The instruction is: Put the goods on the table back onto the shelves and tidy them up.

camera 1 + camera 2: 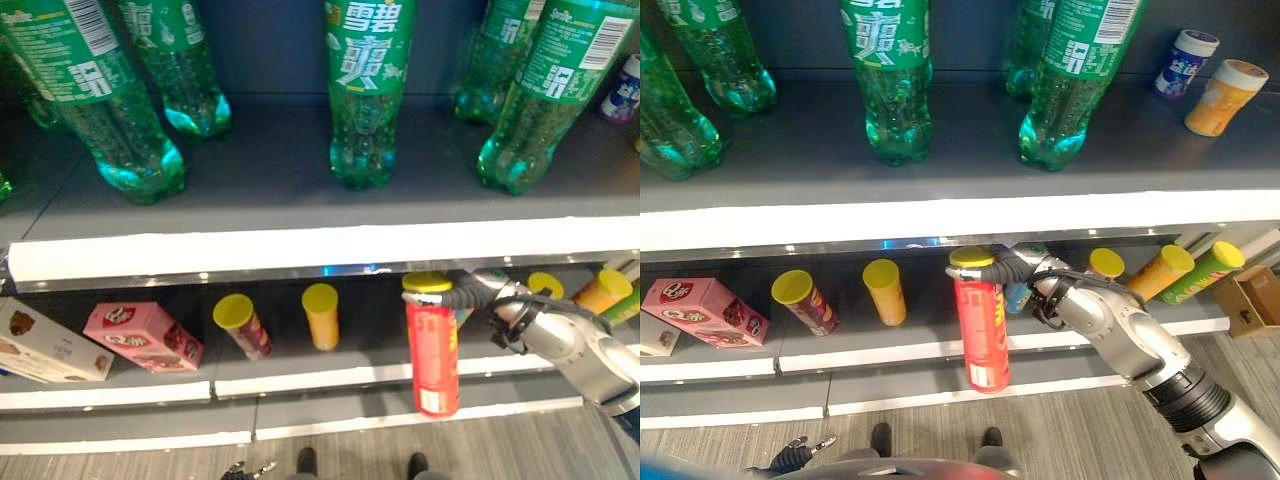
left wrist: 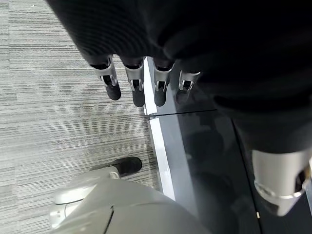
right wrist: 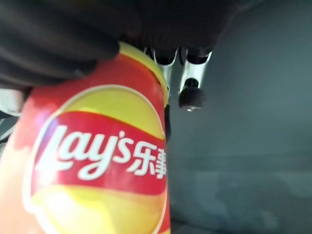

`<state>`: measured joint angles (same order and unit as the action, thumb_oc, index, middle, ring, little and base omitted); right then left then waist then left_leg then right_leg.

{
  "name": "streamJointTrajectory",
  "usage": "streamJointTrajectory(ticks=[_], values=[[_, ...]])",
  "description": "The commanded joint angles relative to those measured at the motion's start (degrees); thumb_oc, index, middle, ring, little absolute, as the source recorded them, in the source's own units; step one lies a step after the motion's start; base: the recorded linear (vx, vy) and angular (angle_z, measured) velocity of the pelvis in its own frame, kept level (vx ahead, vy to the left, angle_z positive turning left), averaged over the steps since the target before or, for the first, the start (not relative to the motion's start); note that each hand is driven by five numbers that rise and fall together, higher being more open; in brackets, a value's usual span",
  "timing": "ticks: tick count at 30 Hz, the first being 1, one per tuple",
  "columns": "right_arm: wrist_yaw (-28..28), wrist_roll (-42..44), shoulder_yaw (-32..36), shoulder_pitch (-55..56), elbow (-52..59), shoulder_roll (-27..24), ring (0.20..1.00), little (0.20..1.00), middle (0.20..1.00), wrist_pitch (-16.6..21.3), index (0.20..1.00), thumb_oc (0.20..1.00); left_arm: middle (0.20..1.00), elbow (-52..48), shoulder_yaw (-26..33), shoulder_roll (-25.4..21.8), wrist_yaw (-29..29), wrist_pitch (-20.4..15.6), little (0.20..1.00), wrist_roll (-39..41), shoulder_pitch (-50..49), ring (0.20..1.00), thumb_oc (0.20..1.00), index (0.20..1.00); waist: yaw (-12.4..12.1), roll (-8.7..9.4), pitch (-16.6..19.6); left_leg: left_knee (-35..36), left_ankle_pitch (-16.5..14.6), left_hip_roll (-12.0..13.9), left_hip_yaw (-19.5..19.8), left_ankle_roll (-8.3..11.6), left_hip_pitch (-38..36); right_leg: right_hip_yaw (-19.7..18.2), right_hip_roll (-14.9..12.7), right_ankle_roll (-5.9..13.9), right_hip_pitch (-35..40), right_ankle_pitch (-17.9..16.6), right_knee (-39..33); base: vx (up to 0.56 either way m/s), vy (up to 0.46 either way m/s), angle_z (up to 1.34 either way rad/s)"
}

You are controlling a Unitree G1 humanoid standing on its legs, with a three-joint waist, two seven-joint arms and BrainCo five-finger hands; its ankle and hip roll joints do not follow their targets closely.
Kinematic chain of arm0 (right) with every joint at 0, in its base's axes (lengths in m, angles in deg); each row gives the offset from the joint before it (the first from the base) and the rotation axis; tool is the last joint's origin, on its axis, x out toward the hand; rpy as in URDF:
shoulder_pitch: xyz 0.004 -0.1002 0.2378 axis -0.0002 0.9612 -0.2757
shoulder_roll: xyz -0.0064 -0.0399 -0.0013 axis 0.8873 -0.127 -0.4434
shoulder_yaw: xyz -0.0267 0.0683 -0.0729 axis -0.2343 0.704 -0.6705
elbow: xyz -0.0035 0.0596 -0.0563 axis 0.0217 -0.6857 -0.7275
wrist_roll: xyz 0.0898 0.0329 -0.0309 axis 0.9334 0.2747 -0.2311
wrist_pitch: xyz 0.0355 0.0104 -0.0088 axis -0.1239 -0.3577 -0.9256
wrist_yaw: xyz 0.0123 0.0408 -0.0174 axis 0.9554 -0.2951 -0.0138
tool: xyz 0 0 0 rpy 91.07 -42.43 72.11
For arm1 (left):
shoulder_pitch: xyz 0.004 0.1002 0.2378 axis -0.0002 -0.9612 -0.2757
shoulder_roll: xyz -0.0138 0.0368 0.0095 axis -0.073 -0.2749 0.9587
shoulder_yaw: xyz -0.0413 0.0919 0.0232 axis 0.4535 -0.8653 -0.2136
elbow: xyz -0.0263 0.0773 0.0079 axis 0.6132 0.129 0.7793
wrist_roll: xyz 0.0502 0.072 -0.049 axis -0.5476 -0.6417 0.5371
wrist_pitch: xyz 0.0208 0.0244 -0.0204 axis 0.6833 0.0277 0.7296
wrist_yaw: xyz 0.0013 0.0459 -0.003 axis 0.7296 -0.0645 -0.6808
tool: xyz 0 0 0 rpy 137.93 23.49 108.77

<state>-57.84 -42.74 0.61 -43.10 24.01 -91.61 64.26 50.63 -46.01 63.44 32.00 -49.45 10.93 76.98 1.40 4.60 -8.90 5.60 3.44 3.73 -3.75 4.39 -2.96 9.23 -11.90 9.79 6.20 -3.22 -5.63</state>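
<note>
The shelves [image 1: 320, 250] take up most of the scene: an upper board carrying tall green soda bottles [image 1: 365, 90], and a lower shelf [image 1: 890, 345] with a row of snack tubes, among them a dark red tube [image 1: 805, 300] and an orange tube [image 1: 885, 290], both yellow-lidded, plus a pink box [image 1: 705, 310] towards the left.

The task's item in play is the red chip can [image 1: 980, 320], upright with its yellow lid just under the lip of the upper board and its base in the air out past the front edge of the lower shelf. The right hand [image 1: 1025, 268] grasps it near the top, fingers wrapped round the back of the tube as far as the head views let me judge.

A can like this is likely light, stiff cardboard with a smooth, slightly slippery skin, and will dent if squeezed hard. A grip round the upper body suits it; holding lower would steady it better for setting down.

The left hand [image 2: 136, 85] hangs over the floor with its fingers relaxed and straight, grasping nothing.
</note>
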Motion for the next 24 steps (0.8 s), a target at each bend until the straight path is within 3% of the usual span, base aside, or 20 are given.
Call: streamJointTrajectory(ticks=[1, 16, 24], values=[[-0.9, 2.9, -0.7, -5.5, 2.0, -0.7, 0.200, 0.200, 0.200, 0.5, 0.200, 0.200, 1.000, 3.1, -1.6, -1.4, 0.7, -0.4, 1.000, -0.5, 2.7, 1.000, 1.000, 1.000, -1.8, -0.53, -0.1, -0.6, -6.1, 4.3, -2.0, 2.15, -2.0, 4.5, -4.2, 2.76, -1.8, 0.5, 3.2, -0.02, 0.001, 0.04], [-2.1, -0.6, -7.6, -10.4, -4.2, 8.0, 0.200, 0.200, 0.200, -0.5, 0.200, 0.200, 1.000, 3.5, -2.0, -1.4, 1.7, -0.2, 1.000, 0.4, 3.3, 1.000, 1.000, 1.000, -3.1, -0.65, -0.3, -0.6, -6.2, 3.9, -1.2, 1.89, -1.7, 5.3, -4.8, 2.72, -1.5, 0.4, 3.2, -0.01, 0.004, 0.03], [-9.8, -8.9, -5.7, -11.0, -7.5, 11.2, 0.200, 0.200, 0.200, -1.9, 0.200, 0.200, 1.000, 4.0, -2.3, -1.1, 3.1, 0.4, 1.000, 1.2, 3.8, 1.000, 1.000, 1.000, -3.8, -0.98, -0.5, -0.6, -6.4, 3.7, -0.8, 1.65, -2.0, 5.7, -5.0, 2.72, -1.2, 0.4, 3.3, 0.00, 0.000, 0.00]])
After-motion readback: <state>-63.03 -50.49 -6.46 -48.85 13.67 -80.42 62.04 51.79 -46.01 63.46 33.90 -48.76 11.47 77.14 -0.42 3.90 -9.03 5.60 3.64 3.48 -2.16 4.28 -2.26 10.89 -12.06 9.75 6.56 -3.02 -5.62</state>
